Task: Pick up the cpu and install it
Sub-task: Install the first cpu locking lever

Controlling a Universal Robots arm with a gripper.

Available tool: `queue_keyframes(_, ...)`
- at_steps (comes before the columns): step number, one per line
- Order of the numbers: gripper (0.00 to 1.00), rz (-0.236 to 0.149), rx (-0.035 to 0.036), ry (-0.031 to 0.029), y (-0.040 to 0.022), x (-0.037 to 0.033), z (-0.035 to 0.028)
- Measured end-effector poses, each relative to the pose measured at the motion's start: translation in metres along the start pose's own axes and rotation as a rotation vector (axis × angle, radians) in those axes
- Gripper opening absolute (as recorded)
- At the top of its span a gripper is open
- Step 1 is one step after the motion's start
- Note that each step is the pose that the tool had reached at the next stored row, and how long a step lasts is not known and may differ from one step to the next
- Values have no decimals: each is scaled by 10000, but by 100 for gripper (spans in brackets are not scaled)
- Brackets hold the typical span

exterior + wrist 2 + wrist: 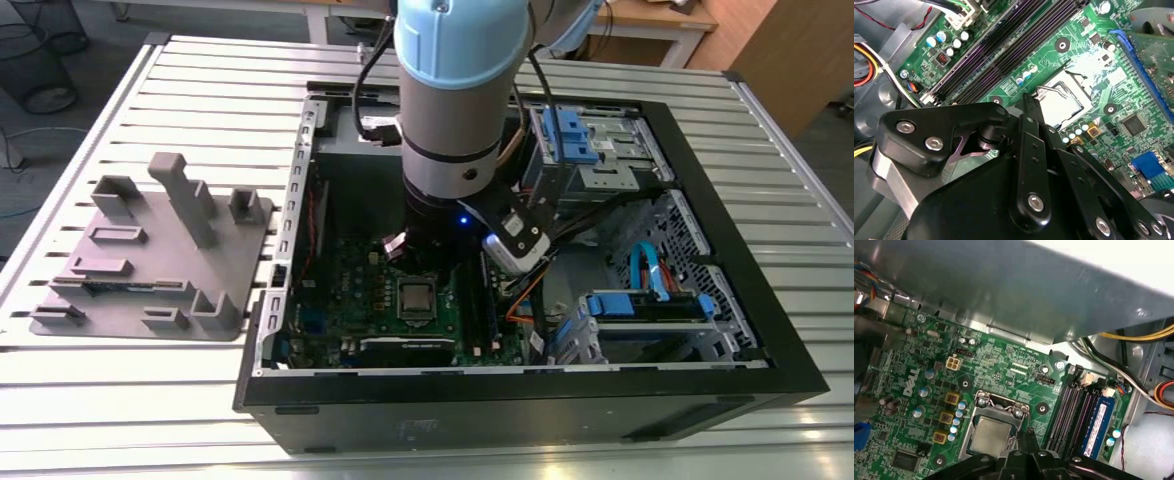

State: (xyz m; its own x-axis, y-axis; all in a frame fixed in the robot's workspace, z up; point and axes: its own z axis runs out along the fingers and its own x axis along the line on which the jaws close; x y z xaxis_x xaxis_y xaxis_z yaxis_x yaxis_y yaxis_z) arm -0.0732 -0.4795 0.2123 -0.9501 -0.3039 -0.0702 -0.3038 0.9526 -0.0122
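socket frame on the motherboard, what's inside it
The cpu sits inside the socket frame, its pale metal top showing in the first wrist view. The pincer covers its near corner; contacts underneath are hidden.

The cpu [990, 434] is a small flat square chip with a pale, dull silvery metal top. It lies flat and level inside the socket frame [999, 405] on the green motherboard [909, 390], its edges parallel to the frame's sides. In the second wrist view the cpu [1066, 102] catches the light and reads almost white, with the frame's metal rim running round it. In the exterior view the cpu [416, 298] shows as a little grey square near the middle of the board.
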Motion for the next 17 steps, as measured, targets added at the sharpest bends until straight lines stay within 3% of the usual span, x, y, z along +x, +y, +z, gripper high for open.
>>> queue_keyframes(5, 11, 9, 56, 17, -42, 18, 59)
queue_keyframes(17, 11, 17, 95, 31, -67, 31, 125)
